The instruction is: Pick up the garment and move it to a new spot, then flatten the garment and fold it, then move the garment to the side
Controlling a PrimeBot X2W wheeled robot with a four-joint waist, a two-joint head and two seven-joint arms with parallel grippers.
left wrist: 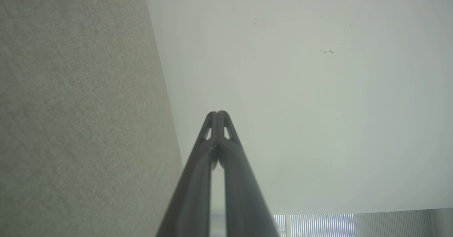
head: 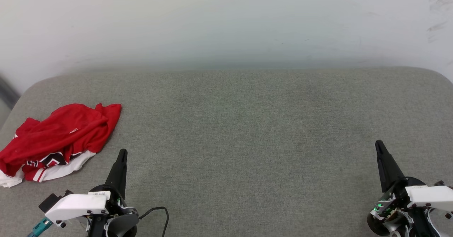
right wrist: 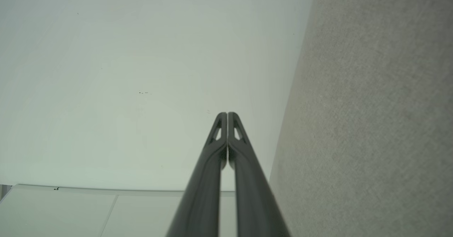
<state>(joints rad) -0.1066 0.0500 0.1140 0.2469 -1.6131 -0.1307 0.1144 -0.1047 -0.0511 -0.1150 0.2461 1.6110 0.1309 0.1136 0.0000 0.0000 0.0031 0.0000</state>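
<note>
The garment (head: 60, 137), a red jersey shirt with a white lower edge and black lettering, lies crumpled in a heap at the left edge of the grey fabric surface (head: 240, 130). My left gripper (head: 122, 152) hovers just right of the heap and a little nearer, apart from it, fingers pressed together with nothing between them. At the far right, my right gripper (head: 378, 144) is likewise shut and empty. In the left wrist view the left gripper (left wrist: 217, 113) points at the pale wall, tips touching. The right wrist view has the right gripper (right wrist: 227, 113) closed too.
A pale wall (head: 226, 24) rises behind the grey surface. The surface's rounded corners show at the back left and back right. A black cable (head: 161, 210) loops beside my left wrist. Wide bare fabric stretches between the two grippers.
</note>
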